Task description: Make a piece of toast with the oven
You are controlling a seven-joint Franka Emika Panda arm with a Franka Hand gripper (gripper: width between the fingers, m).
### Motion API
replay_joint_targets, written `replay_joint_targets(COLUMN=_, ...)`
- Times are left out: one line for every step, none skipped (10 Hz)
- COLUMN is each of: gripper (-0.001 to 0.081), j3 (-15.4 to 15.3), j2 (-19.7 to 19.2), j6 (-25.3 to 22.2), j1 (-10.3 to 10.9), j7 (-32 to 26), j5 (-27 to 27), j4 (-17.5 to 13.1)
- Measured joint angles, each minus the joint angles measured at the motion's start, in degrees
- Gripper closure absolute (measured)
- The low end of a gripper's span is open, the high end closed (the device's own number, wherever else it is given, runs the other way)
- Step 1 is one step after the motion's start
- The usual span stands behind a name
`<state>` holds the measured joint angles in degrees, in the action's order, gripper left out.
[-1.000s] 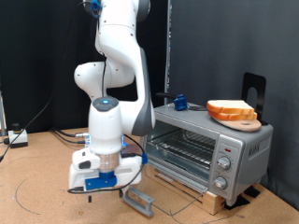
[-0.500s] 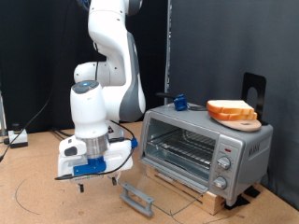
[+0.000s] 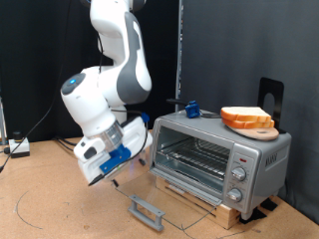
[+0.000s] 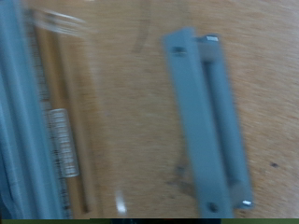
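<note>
The oven (image 3: 221,159) is a silver box at the exterior view's right, and its glass door hangs down open. The door's grey bar handle (image 3: 148,211) rests low near the floor. The handle also fills the wrist view (image 4: 210,121), beside the glass pane (image 4: 56,112). The wire rack (image 3: 189,157) shows inside. Two slices of bread lie stacked on a round wooden board on the oven's top. My gripper (image 3: 108,179) hangs tilted above and left of the handle. Its fingers stand apart and hold nothing.
A blue object (image 3: 189,108) sits on the oven's top at the back. The oven stands on a slatted wooden base (image 3: 214,206). A black stand (image 3: 270,97) rises behind the oven. Cables (image 3: 20,147) lie on the brown table at the exterior view's left.
The arm has swung up, lifting my gripper off the door handle and tilting it. The door stays open with its handle down.
</note>
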<state>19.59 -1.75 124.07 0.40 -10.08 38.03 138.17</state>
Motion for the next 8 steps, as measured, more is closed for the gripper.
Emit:
replay_joint_targets(gripper=-0.0003, j3=0.21, j2=1.81, j6=-2.92, j1=-0.19, j7=-1.36, j5=0.72, j4=-0.18)
replay_joint_targets(gripper=-0.0003, j3=0.37, j2=3.63, j6=-5.44, j1=-0.24, j7=-1.45, j5=0.75, j4=-0.31)
replay_joint_targets(gripper=-0.0003, j3=0.44, j2=5.48, j6=-7.59, j1=-0.25, j7=-1.41, j5=0.69, j4=-0.39)
replay_joint_targets(gripper=-0.0003, j3=0.45, j2=7.32, j6=-9.44, j1=-0.25, j7=-1.12, j5=0.36, j4=-0.43)
replay_joint_targets(gripper=-0.0003, j3=0.38, j2=9.14, j6=-10.91, j1=-0.24, j7=-0.32, j5=-0.59, j4=-0.44)
replay_joint_targets(gripper=-0.0003, j3=0.02, j2=11.05, j6=-11.31, j1=-0.24, j7=2.02, j5=-2.32, j4=-0.34)
replay_joint_targets(gripper=-0.0003, j3=-0.54, j2=13.26, j6=-11.21, j1=-0.25, j7=4.34, j5=-3.95, j4=0.67)
replay_joint_targets(gripper=-0.0003, j3=-0.49, j2=13.06, j6=-11.22, j1=-0.25, j7=4.11, j5=-3.68, j4=0.67)
